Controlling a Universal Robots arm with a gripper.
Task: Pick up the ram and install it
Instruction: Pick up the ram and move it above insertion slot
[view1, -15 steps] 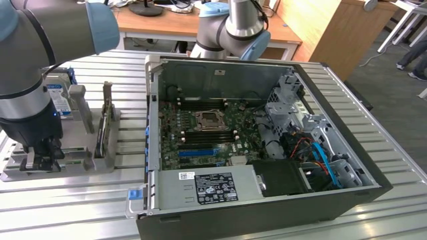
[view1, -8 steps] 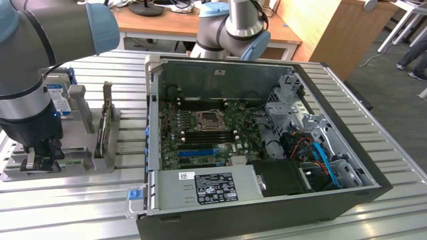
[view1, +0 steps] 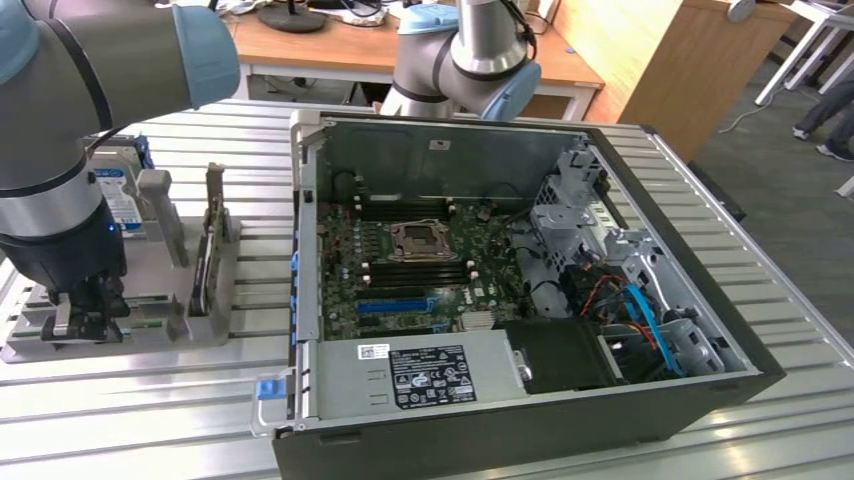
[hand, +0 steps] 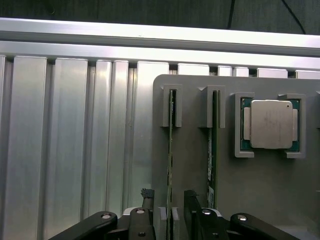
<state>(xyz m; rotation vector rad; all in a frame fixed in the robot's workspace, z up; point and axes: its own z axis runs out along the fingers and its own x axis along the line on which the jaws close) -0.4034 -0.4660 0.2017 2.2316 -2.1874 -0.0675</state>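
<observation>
- One thin green stick, the ram (hand: 170, 145), stands on edge in a grey holder (hand: 190, 160), running between the fingers of the gripper (hand: 170, 222), which sit apart and clasp nothing.
- Edge-on, its label and chips cannot be made out; its near end is hidden by the fingers.
- A second stick (hand: 212, 150) stands just beside, then a processor (hand: 270, 124); bare slatted table (hand: 65, 150) opens on the other flank.

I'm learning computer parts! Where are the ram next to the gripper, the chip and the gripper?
ram (hand: 171, 150), wrist view, thin green edge of the stick between the fingers.
chip (hand: 270, 124), wrist view, middle of its silver lid.
gripper (hand: 169, 200), wrist view, midway between its black fingertips.
</observation>
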